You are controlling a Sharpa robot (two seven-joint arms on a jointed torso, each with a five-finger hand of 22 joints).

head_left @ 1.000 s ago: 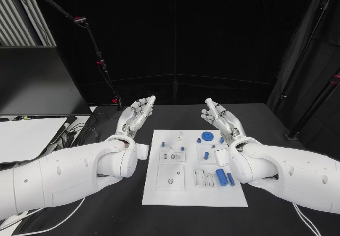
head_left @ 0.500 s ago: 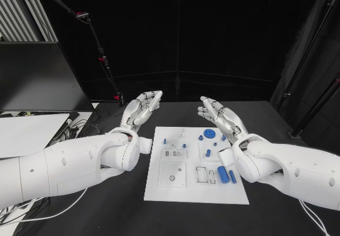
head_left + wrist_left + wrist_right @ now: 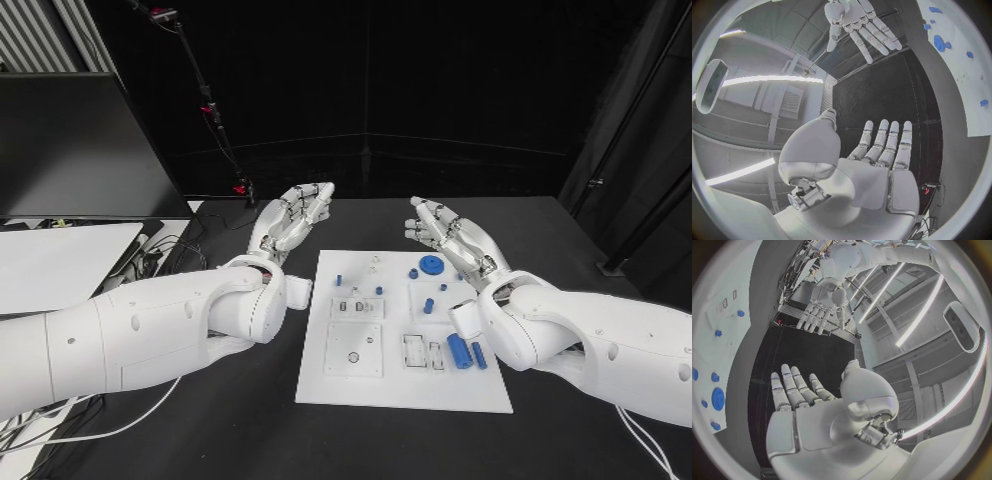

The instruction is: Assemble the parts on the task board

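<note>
On the black table (image 3: 274,400) between our arms: white task board (image 3: 397,385), blue parts (image 3: 459,350) lying loose (assembly apparently unstarted); left hand (image 3: 289,222) and right hand (image 3: 447,237) flat-fingered, empty, beyond its far corners.

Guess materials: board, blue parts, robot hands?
Board: looks like matte white plastic, flat and even with no glare; painted metal can't be ruled out.
Blue parts: probably moulded or printed plastic, one solid colour with a dull sheen.
Left robot hand and right robot hand: white with a matte finish, likely metal or plastic; can't tell which.
</note>
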